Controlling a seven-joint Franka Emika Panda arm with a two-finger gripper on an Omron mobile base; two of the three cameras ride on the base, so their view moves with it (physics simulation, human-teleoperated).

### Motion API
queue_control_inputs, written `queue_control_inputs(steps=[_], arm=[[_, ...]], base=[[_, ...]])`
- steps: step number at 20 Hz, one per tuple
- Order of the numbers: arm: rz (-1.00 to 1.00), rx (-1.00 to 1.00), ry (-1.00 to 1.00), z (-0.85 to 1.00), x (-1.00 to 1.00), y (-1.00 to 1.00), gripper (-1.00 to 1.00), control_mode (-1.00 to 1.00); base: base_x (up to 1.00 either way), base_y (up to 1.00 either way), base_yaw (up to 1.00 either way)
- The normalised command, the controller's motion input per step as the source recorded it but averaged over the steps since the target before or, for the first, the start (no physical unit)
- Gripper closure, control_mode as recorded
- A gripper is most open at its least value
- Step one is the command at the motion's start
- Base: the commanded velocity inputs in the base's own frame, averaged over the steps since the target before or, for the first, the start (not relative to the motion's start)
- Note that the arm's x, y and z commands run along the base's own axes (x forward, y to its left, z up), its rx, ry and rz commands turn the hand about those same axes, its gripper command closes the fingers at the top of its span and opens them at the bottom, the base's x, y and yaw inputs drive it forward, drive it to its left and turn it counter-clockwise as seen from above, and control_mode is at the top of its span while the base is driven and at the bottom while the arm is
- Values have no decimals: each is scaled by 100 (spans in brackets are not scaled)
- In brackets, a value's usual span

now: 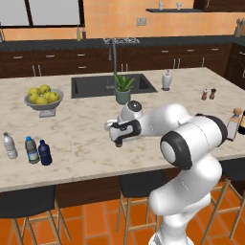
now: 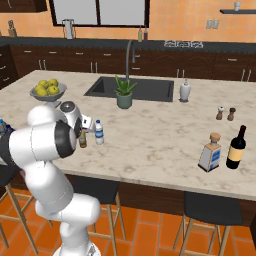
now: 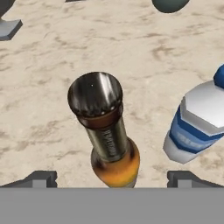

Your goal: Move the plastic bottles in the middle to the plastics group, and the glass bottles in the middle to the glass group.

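The slender amber-brown glass bottle [image 3: 108, 140] with a dark cap stands on the marble counter, straight below my gripper [image 3: 111, 178]. The gripper is open, with one fingertip on each side of the bottle and apart from it. The clear plastic bottle [image 3: 197, 122] with blue cap and blue label stands just beside it [image 2: 99, 132]. In the right base view the gripper [image 2: 83, 130] hangs over the amber bottle [image 2: 82, 140]. At the counter's left end the navy bottle [image 1: 45, 152] stands with the blue-capped bottle [image 1: 31, 150] and the greyish clear bottle [image 1: 9, 146]. The tan-topped pale bottle [image 2: 210, 152] and a dark bottle [image 2: 236, 147] stand at the right.
A bowl of lemons [image 1: 43, 98] sits back left. Behind the work spot are the sink [image 1: 112, 85] and a potted plant [image 1: 123, 89]. A soap dispenser [image 1: 166, 80] and two shakers [image 1: 208, 94] stand farther right. Stools stand under the counter's front edge.
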Motion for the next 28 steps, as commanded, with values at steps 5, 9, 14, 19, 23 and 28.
queue_control_inputs(steps=[5,9,14,19,23,28], arm=[[1,0,0,-13,13,0,-100,-100],[0,0,-1,-8,12,0,-100,-100],[0,0,-4,-3,6,0,-100,-100],[0,0,-4,-7,1,0,-100,-100],[0,0,-1,0,0,0,-100,-100],[0,0,0,0,0,0,100,-100]], base=[[0,0,0],[0,0,0],[0,0,0],[0,0,0],[0,0,0],[0,0,0]])
